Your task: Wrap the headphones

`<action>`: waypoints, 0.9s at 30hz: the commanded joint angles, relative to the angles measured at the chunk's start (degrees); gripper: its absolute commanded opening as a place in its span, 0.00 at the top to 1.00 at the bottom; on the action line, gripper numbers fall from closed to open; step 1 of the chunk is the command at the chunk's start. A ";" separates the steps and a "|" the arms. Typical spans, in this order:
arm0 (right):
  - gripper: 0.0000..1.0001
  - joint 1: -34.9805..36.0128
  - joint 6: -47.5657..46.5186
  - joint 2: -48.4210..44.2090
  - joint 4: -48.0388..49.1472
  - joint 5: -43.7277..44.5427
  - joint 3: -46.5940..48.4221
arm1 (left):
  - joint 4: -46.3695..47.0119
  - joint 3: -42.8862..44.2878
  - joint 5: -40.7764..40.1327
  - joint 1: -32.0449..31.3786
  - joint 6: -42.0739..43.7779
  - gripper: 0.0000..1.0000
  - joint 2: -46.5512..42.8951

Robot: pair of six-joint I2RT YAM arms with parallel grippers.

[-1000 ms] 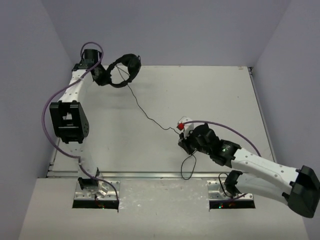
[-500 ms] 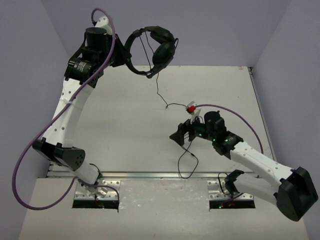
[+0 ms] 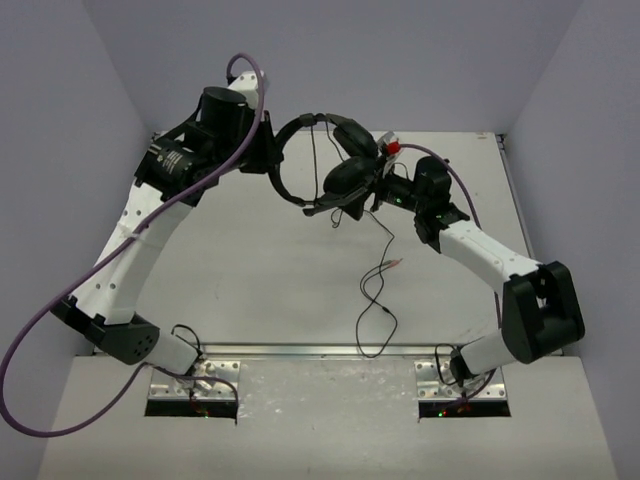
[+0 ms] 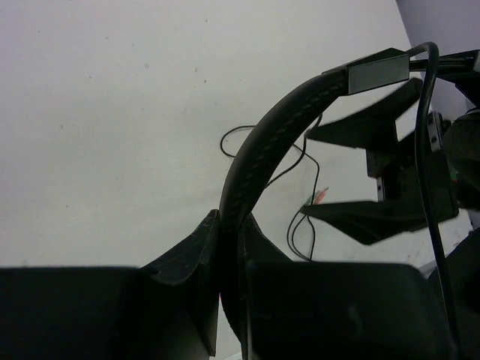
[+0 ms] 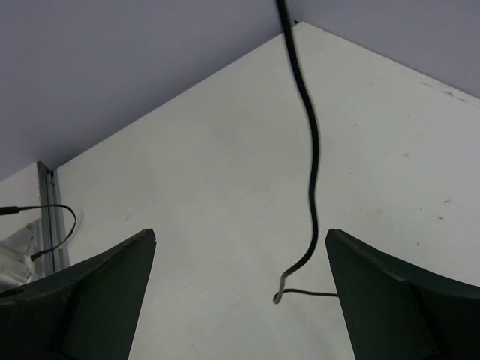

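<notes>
Pinching the headphones (image 3: 352, 135) by the headband (image 4: 255, 157) in the left gripper (image 4: 231, 240), aloft over the far side of the table (image 3: 250, 260); holding the right gripper (image 5: 240, 236) wide beside the earcups (image 3: 343, 180), around the dangling cable (image 5: 313, 172), untouched.

A white counter (image 3: 250, 260), faintly speckled, sits between three plain lavender-grey walls: a back wall (image 3: 330, 60) along its far edge, a left wall (image 3: 50, 150) and a right wall (image 3: 590, 150) along its sides. A metal rail (image 3: 300, 350) lines the near edge, with a pale grey ledge (image 3: 330, 430) just in front of it. The light is soft and even.
</notes>
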 commanded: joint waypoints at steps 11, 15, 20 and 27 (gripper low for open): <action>0.99 -0.87 1.55 11.23 10.08 -7.05 9.32 | 5.32 -0.09 -4.50 -4.31 -2.12 1.00 -5.41; 0.99 -0.87 6.83 9.91 18.53 -8.56 3.61 | 5.15 3.33 -8.54 -4.40 -2.13 1.00 -4.54; 0.99 -1.74 6.83 7.01 15.21 -1.35 2.19 | 0.92 6.17 -11.54 -4.48 -0.45 1.00 -1.80; 0.99 -2.10 10.16 11.49 13.26 -8.00 6.67 | 11.53 -1.22 -4.36 -4.40 -2.56 1.00 -7.86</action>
